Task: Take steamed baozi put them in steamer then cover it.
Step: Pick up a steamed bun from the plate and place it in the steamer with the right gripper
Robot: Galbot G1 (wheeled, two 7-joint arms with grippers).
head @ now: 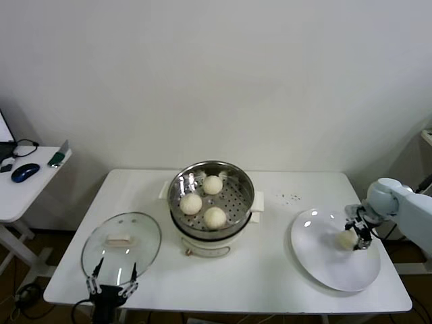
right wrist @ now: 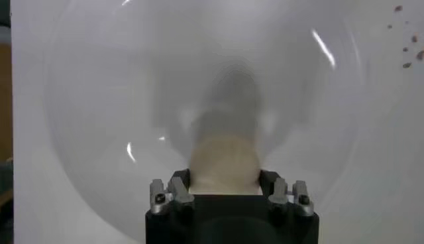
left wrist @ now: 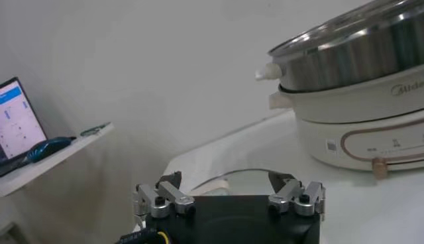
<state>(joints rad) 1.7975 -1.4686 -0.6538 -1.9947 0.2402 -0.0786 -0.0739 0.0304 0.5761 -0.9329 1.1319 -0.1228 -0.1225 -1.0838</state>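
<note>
Pot body bears grey lettering at edge, cut off, unreadable. Right gripper down on white plate, fingers clenched on last bun; whether bun lifted off plate, hard to tell. Three buns sit in steel steamer at table centre. Left gripper spread wide, empty, at near table edge beside glass lid. White table, plain white wall; side desk with mouse at left.
</note>
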